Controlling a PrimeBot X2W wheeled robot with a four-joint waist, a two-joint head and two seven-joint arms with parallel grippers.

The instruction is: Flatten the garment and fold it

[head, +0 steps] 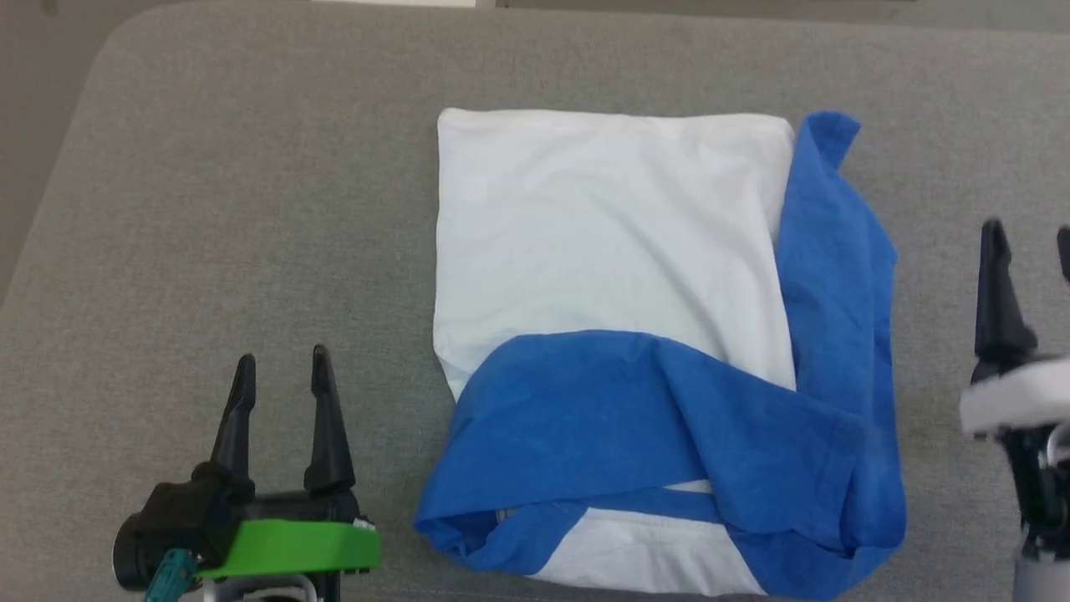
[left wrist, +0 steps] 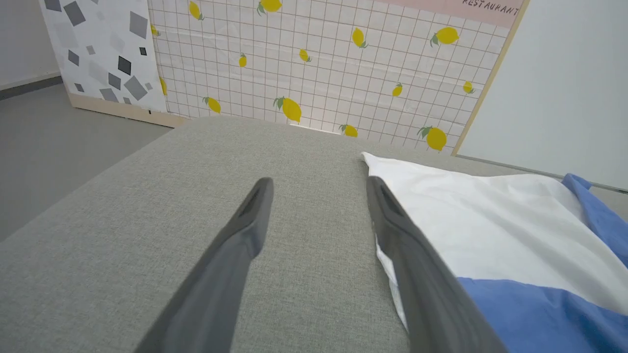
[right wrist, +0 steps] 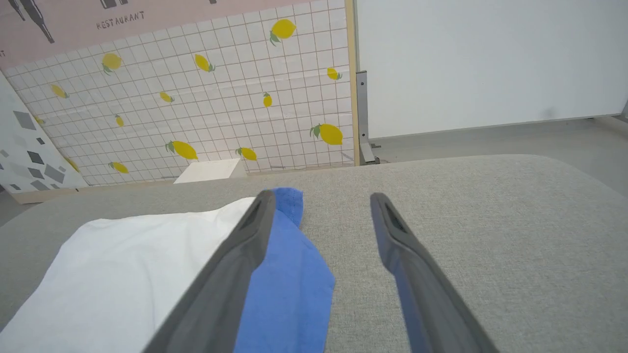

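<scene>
garment (head: 614,242) folded, white body, blue sleeves overlapping

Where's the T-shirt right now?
In the head view, the garment lies folded on the grey surface, between the left gripper and right gripper, touching neither.

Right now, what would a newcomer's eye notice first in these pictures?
A white T-shirt with blue sleeves lies folded in the middle of the grey padded surface. The open left hand is at its lower left, the open right hand at its right, neither touching it.
</scene>
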